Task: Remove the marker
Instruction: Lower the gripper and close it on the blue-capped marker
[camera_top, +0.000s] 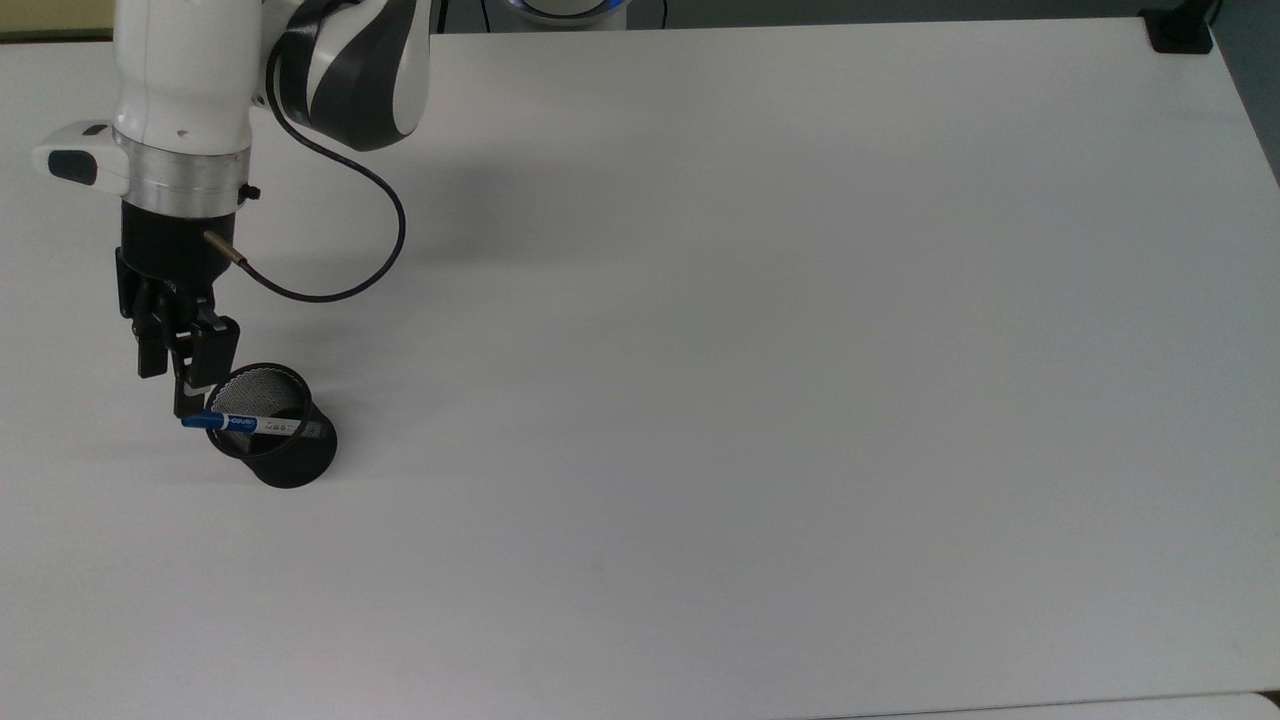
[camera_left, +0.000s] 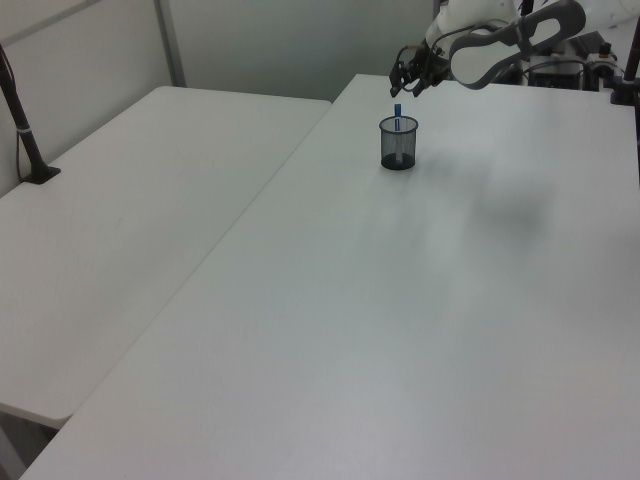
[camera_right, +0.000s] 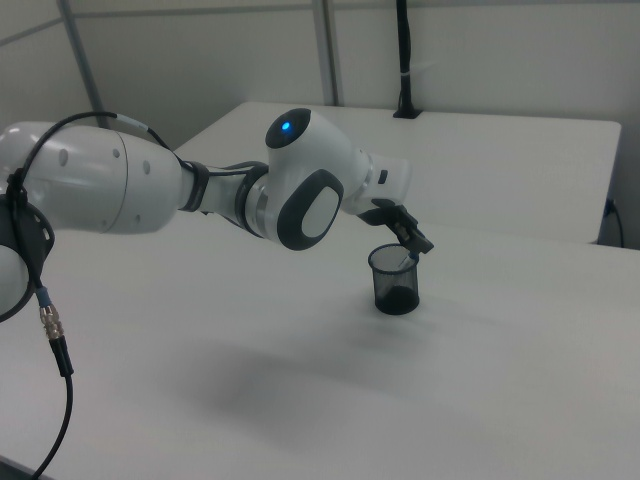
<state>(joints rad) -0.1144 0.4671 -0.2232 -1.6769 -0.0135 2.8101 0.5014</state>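
We count one marker (camera_top: 240, 422), one cup (camera_top: 272, 425), one tool (camera_top: 172, 385) and two desks. The marker is a slim straight stick with a white barrel, a blue cap and a blue label band with small print. It stands in the cup, leaning so that its capped end pokes out over the rim toward nine o'clock in the top view, while the white end goes down inside. In the left view the blue cap (camera_left: 397, 110) rises upright just above the cup (camera_left: 398, 143).

The cup is round and black, made of fine wire mesh that we can see through, wider at the rim than at the base. It stands upright on the desk (camera_top: 760, 360), at about nine o'clock from the middle of the top view. That desk is smooth, matt and white, with a second white desk (camera_left: 130, 210) butted against it along a straight seam in the left view.

The tool is black, with two flat fingers that stand apart, gripping nothing. In the top view its tips sit just at the cup's rim at ten o'clock, right by the blue cap; we cannot tell whether they touch it. In the right view the tool (camera_right: 412, 240) hangs just over the cup (camera_right: 395, 280). The arm (camera_right: 150, 195) behind it is glossy white with rounded grey joints, and one thin black cable (camera_top: 345, 250) loops beside the wrist.
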